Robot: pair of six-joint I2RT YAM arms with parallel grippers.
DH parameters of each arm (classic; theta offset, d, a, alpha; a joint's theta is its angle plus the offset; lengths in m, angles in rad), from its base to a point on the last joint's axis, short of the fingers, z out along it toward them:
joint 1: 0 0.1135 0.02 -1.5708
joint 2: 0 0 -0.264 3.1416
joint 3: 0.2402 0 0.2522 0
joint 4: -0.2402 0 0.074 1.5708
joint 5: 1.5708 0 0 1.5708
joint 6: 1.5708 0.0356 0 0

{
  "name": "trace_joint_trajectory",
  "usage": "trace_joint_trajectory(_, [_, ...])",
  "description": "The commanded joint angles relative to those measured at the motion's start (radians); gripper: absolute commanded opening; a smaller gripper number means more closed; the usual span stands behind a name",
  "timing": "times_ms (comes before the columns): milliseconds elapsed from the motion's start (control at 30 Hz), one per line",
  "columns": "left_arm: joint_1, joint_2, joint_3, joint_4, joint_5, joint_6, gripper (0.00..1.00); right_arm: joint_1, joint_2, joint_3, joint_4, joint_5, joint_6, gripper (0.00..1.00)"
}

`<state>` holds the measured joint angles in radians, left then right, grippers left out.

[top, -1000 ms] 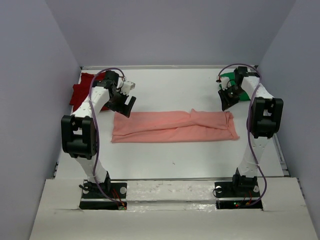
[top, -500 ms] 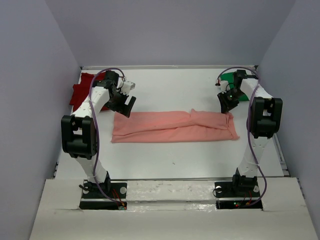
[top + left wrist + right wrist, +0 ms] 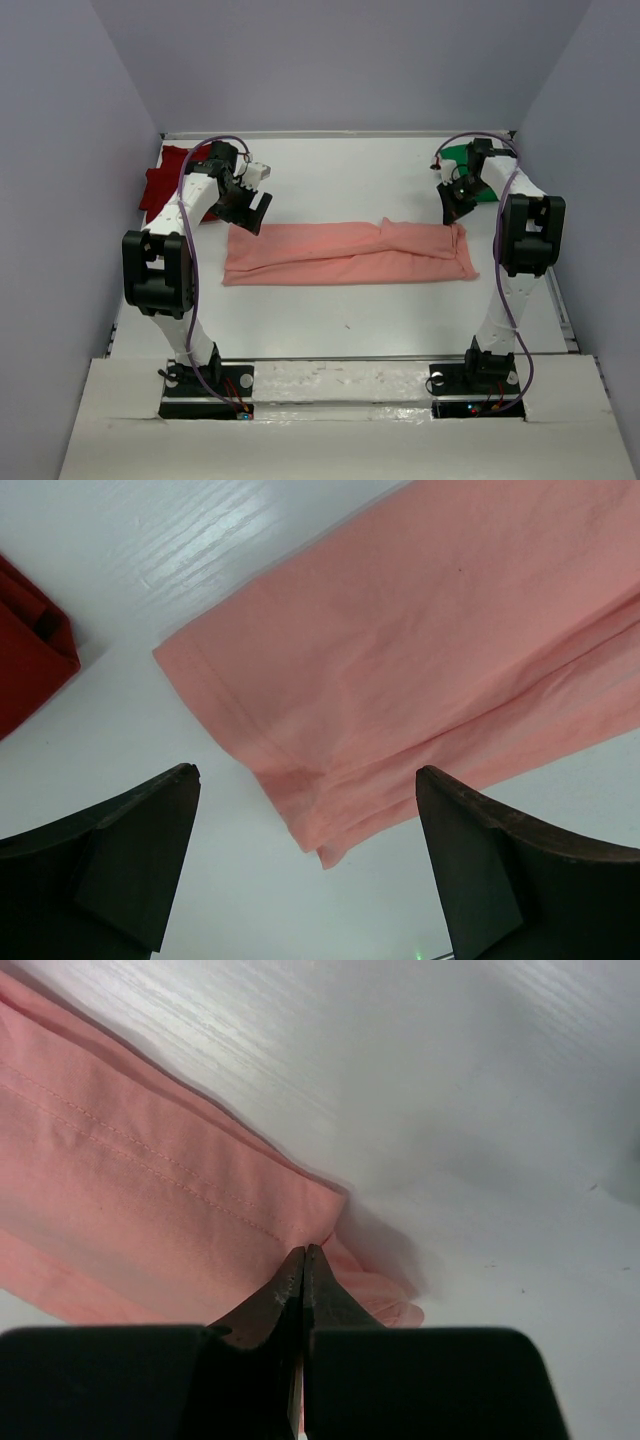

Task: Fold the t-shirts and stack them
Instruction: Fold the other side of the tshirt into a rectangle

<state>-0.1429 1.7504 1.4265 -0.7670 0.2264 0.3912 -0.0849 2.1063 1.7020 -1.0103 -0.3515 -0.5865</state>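
Observation:
The salmon-pink t-shirt [image 3: 350,253] lies folded into a long band across the middle of the table. My right gripper [image 3: 458,208] is at its far right corner. In the right wrist view the gripper [image 3: 303,1250] is shut, with the hem corner of the pink shirt [image 3: 130,1190] pinched at its tips. My left gripper [image 3: 256,210] hovers open over the band's far left corner. The left wrist view shows that gripper [image 3: 305,772] wide open above the pink corner [image 3: 420,630]. The dark red t-shirt [image 3: 165,180] lies bunched at the far left. The bright green t-shirt [image 3: 487,187] lies behind the right arm.
The dark red t-shirt's edge [image 3: 25,650] is close to the left of the left gripper. Grey walls close the table on the left, back and right. The white table [image 3: 340,310] is bare between the pink band and the arm bases.
The right gripper came down slightly onto the pink shirt's far right corner and its jaws went from partly open to shut. The left arm stayed still and open.

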Motion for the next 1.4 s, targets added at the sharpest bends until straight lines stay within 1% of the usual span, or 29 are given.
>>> trace_joint_trajectory(0, [-0.003, -0.038, -0.003, -0.012, -0.004, 0.006, 0.99, -0.006, -0.023, 0.061, 0.006, -0.02, 0.008, 0.0])
trace_joint_trajectory(267, [-0.003, -0.037, 0.009, -0.017, 0.007, -0.003, 0.99, -0.006, -0.068, 0.099, -0.024, 0.006, 0.002, 0.0])
trace_joint_trajectory(500, [-0.003, -0.043, 0.009, -0.018, 0.011, -0.003, 0.99, -0.006, -0.146, 0.053, -0.039, 0.016, -0.01, 0.0])
trace_joint_trajectory(533, [-0.003, -0.042, 0.011, -0.021, 0.011, 0.0, 0.99, -0.006, -0.161, 0.038, -0.043, 0.016, -0.01, 0.04])
trace_joint_trajectory(567, [-0.003, -0.042, 0.012, -0.022, 0.011, 0.0, 0.99, -0.006, -0.166, 0.033, -0.045, 0.019, -0.015, 0.13])
trace_joint_trajectory(600, [-0.003, -0.042, 0.012, -0.022, 0.011, 0.0, 0.99, -0.006, -0.17, 0.025, -0.047, 0.025, -0.015, 0.21])
trace_joint_trajectory(633, [-0.003, -0.042, 0.014, -0.025, 0.011, 0.0, 0.99, -0.006, -0.18, 0.01, -0.044, 0.031, -0.016, 0.36])
trace_joint_trajectory(700, [-0.003, -0.042, 0.015, -0.025, 0.011, 0.001, 0.99, -0.006, -0.186, 0.001, -0.036, 0.046, -0.018, 0.44])
trace_joint_trajectory(733, [-0.003, -0.042, 0.015, -0.025, 0.011, 0.001, 0.99, -0.006, -0.187, -0.004, -0.028, 0.052, -0.018, 0.52])
trace_joint_trajectory(833, [-0.003, -0.043, 0.012, -0.028, 0.013, 0.003, 0.99, -0.006, -0.169, 0.011, -0.028, 0.063, -0.007, 0.6])
trace_joint_trajectory(967, [-0.003, -0.048, 0.006, -0.026, 0.005, 0.006, 0.99, -0.006, -0.143, 0.042, -0.031, 0.034, 0.002, 0.62])
trace_joint_trajectory(1167, [-0.003, -0.043, -0.006, -0.018, 0.007, 0.002, 0.99, -0.006, -0.06, 0.123, -0.03, -0.04, 0.016, 0.62])
trace_joint_trajectory(1367, [-0.003, -0.034, -0.005, -0.017, -0.01, 0.001, 0.99, 0.016, 0.02, 0.203, -0.048, -0.064, 0.027, 0.61])
